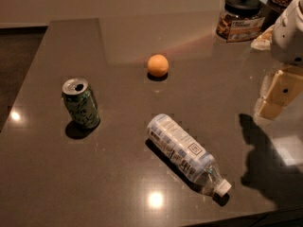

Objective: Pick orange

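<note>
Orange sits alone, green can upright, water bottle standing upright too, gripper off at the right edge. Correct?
Not quite. The camera view shows the water bottle lying on its side, not upright. The orange sits alone, the green can stands upright, and the gripper is at the right edge.

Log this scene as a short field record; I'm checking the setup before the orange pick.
target: orange, behind centre, nothing touching it
can: green can, standing, front-left of the orange
bottle: water bottle, on its side, cap pointing front-right
jar: black-lidded jar, back right
tool: tool at the right edge, apart from the orange
surface: dark table
</note>
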Controlling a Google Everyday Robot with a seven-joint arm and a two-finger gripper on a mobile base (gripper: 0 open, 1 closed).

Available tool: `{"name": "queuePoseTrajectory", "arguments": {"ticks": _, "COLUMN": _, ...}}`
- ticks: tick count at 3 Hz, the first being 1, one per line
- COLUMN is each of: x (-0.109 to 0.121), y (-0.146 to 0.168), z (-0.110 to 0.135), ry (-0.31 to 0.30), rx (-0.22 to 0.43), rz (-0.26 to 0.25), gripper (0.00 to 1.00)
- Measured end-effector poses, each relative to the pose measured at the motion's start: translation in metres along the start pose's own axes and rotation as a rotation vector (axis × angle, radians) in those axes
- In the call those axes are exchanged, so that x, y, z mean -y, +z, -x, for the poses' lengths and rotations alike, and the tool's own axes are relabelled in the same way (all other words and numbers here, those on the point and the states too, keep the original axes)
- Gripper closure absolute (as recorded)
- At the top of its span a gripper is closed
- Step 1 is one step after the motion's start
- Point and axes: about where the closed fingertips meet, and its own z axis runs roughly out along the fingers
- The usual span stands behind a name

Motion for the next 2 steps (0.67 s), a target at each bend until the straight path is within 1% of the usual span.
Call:
{"name": "queuePoseTrajectory", "arguments": {"ticks": 1, "x": 0.0, "y": 0.0, "z": 0.0, "ry": 0.0, "rx": 0.0, "rz": 0.0, "gripper": 0.0}}
{"name": "queuePoseTrajectory", "arguments": {"ticks": 2, "x": 0.014, "y": 0.005, "z": 0.011, "ry": 0.018, "rx": 0.039, "rz": -0.022, "gripper": 0.0}}
